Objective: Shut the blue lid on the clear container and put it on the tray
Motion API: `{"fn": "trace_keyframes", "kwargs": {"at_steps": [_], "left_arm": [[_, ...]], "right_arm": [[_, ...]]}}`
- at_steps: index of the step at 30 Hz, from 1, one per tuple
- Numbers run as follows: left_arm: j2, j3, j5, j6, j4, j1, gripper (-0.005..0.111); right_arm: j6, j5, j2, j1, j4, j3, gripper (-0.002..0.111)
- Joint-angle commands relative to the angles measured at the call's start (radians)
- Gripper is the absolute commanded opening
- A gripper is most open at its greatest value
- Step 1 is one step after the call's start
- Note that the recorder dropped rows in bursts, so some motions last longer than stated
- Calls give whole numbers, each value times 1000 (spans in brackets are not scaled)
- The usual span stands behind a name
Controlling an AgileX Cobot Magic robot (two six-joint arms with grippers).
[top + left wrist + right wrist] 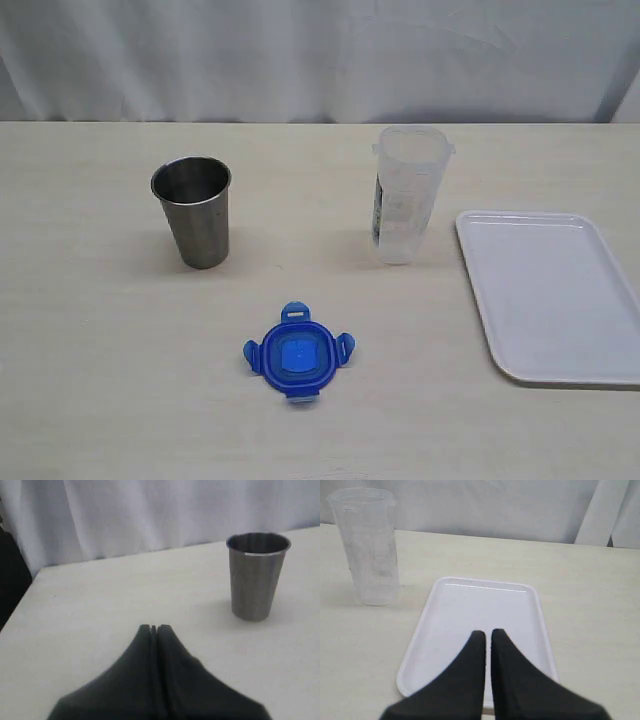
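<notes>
My left gripper (154, 628) is pressed together and empty; the lid (298, 353) lies flat on the bench (100, 350), likely light, stiff and thin, so I'd pinch it across its rim. The container (408, 195) stands open just beside the tray (550, 295), probably light, slick and tippy, best taken mid-wall. My right gripper (485, 632), also together, points at the tray.

The blue lid (298, 355) is seen in bright blue, with a paler blue square at its centre. The clear container (408, 195) is shown translucent, its label edged in green. The tray (550, 290) is rendered plain white, the cup (195, 210) dull steel grey, the table (100, 330) pale beige, faintly grained.
</notes>
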Motion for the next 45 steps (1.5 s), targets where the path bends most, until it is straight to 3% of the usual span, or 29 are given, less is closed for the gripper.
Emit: {"fn": "trace_keyframes", "kwargs": {"at_steps": [1,2,4,6,8,9,11,12,14,25,30,36,45], "left_arm": [[-2,1,-244,-4,-41,-1,0],[-2,1,-285,-6,-56,-1,0],[-2,1,-495,-13,-32,-1,0],[-2,1,-624,-172,-60,-1,0],[-2,1,-638,-261,-16,-1,3],[-2,1,-667,-264,45,-1,10],[-2,1,-769,-303,111,-1,43],[-2,1,-835,-320,111,-1,72],[45,1,-855,-321,115,-1,103],[752,1,-1252,-228,138,-1,105],[1129,-46,-1461,-188,275,-1,105],[1493,-178,-1517,-173,331,-1,105],[1780,-309,-1526,-146,466,-1,105]], "right_arm": [[0,-4,-4,-7,-6,3,4],[0,-4,-4,-7,-6,3,4],[0,-4,-4,-7,-6,3,4],[0,-4,-4,-7,-6,3,4],[0,-4,-4,-7,-6,3,4],[0,-4,-4,-7,-6,3,4],[0,-4,-4,-7,-6,3,4],[0,-4,-4,-7,-6,3,4],[0,-4,-4,-7,-6,3,4],[0,-4,-4,-7,-6,3,4],[0,-4,-4,-7,-6,3,4],[0,-4,-4,-7,-6,3,4],[0,-4,-4,-7,-6,3,4]]}}
